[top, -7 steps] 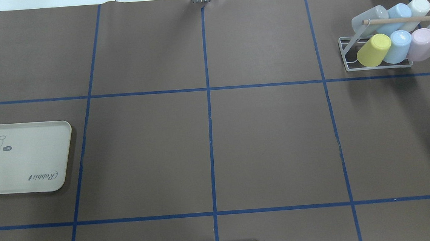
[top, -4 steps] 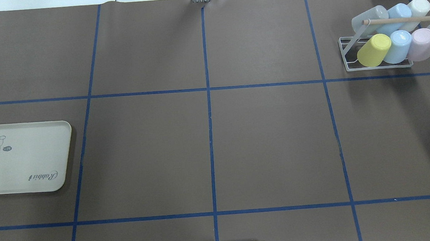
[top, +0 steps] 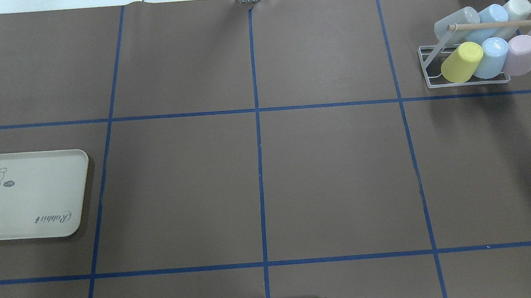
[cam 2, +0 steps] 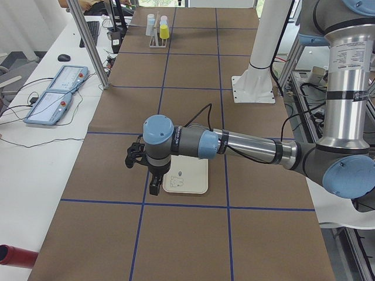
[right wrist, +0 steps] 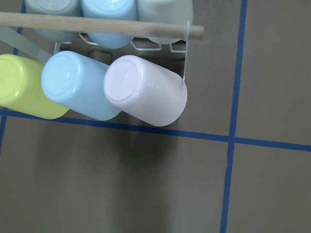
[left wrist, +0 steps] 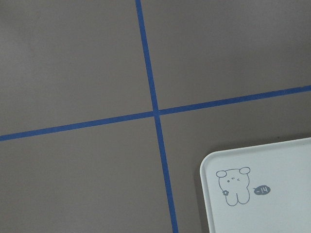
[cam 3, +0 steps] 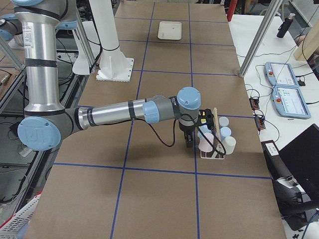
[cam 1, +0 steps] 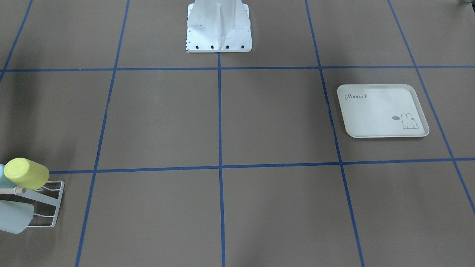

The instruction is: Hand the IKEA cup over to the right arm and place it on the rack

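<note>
Seen from overhead, a cream tray point(top: 31, 210) with rounded corners, a raised rim and a small line-drawn animal lies flat at 9 o'clock on the matte brown tabletop point(top: 333, 177). Glossy blue tape lines point(top: 260, 168) divide the tabletop into rectangles.

At 2 o'clock stands the white wire rack point(top: 429, 71), topped by a pale round wooden rod point(top: 495, 24). Six smooth, tapered plastic cups lie tilted on its prongs, bases outward. The front row holds a yellow cup point(top: 463, 62), a light blue cup point(top: 490, 57) and a lilac cup point(top: 519, 55). Behind them sit a frosted grey cup point(top: 455, 22), a second blue cup point(top: 487, 15) and an off-white cup point(top: 516, 9).

In the side views, the left claw point(cam 2: 154, 187) hangs over the tray's edge. The right arm point(cam 3: 114, 112) reaches out level, and its right claw point(cam 3: 189, 142) hangs just beside the rack. Both claws are spread wide open.
</note>
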You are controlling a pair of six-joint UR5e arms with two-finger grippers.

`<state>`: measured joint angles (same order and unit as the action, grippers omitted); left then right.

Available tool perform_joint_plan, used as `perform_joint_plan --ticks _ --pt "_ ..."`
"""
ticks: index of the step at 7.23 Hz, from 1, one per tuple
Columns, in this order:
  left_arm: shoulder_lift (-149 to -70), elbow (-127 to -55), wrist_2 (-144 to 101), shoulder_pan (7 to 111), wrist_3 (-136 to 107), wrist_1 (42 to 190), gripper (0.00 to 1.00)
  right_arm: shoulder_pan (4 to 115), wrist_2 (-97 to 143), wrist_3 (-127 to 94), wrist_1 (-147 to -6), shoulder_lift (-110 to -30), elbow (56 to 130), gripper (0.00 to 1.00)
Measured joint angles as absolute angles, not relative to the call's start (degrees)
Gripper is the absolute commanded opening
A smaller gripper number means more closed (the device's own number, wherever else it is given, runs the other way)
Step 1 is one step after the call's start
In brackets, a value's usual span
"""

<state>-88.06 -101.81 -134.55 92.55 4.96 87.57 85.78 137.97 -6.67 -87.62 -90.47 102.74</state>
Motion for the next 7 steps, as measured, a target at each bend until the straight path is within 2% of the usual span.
perform_joint_plan --ticks 7 --pt "-81.3 -111.3 -135.9 93.7 4.9 87.4 1.00 86.1 139.6 -6.6 -87.6 -94.3 106.5 0.99"
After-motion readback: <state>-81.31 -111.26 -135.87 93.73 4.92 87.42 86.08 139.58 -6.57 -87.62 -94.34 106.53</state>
